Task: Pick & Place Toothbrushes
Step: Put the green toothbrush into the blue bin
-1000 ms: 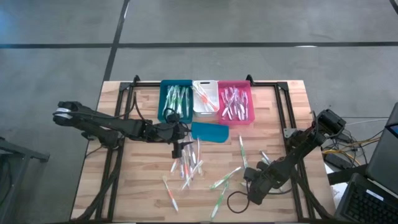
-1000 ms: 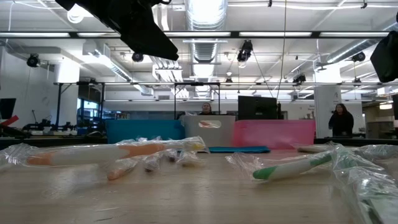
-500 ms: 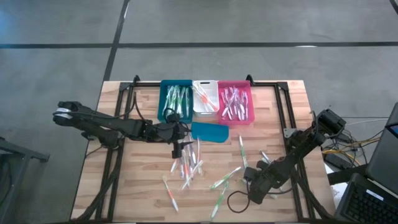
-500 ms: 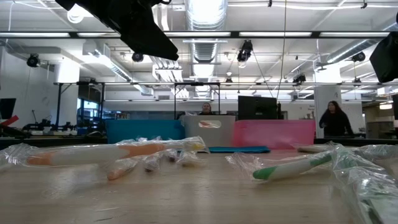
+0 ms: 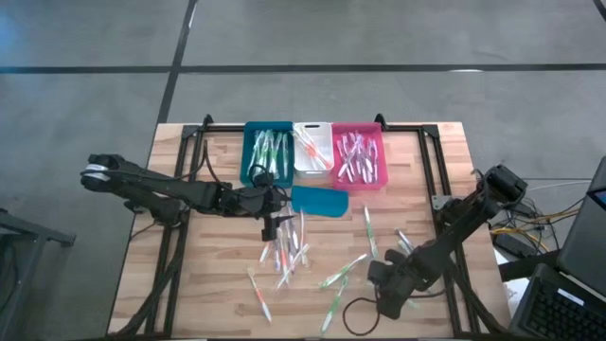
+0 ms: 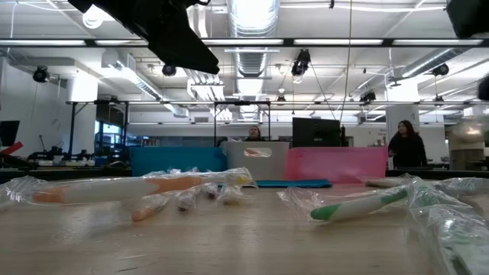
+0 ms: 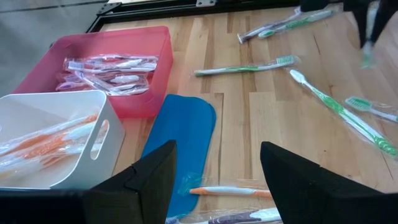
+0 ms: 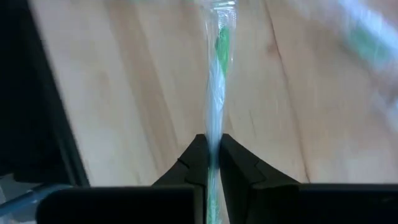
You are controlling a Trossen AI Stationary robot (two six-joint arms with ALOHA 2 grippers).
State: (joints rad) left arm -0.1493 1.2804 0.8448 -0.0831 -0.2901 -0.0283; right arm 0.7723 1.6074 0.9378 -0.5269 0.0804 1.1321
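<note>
Pinching a green toothbrush (image 8: 216, 93), right pincer (image 8: 212, 163) sits amid scattered toothbrushes (image 5: 284, 254); left pincer (image 7: 214, 180) apart.

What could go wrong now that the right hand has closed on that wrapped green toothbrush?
1. The right hand pinches the green toothbrush around the middle of its clear wrapper, so it may slip or swing when lifted.
2. Loose toothbrushes lie close together on the table; a swinging brush could scatter them.
3. The left hand hangs open near the teal bin, close to the carry path, so the arms might collide.
</note>
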